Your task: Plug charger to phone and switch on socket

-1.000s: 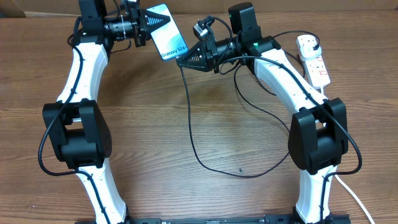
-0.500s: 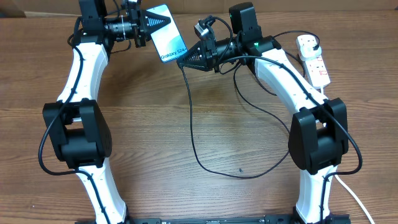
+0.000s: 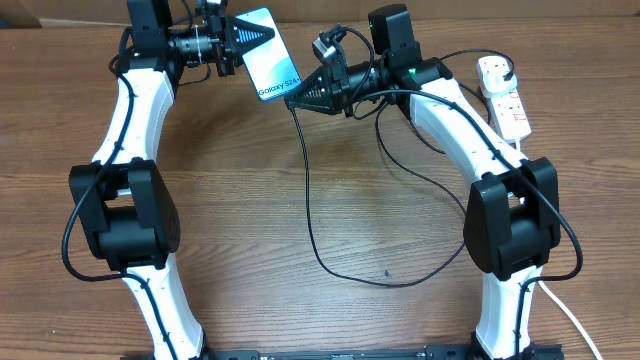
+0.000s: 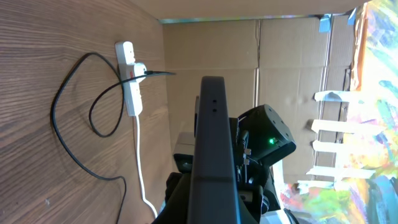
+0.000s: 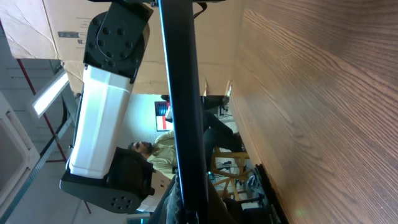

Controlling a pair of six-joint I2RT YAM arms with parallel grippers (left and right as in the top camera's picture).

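Last second: right gripper [image 3: 298, 97], clamped on the charger [image 3: 305, 200] tip, stayed still, close to the phone [image 3: 265, 55]'s lower short edge. Left gripper [image 3: 240, 45] grips phone, aloft near bench far edge. Mating not yet done; socket [image 3: 505, 95], far right corner, not yet switched

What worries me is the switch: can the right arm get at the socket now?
Probably not yet: the right claw is shut on the charger, though the socket lies unobstructed beside that arm.
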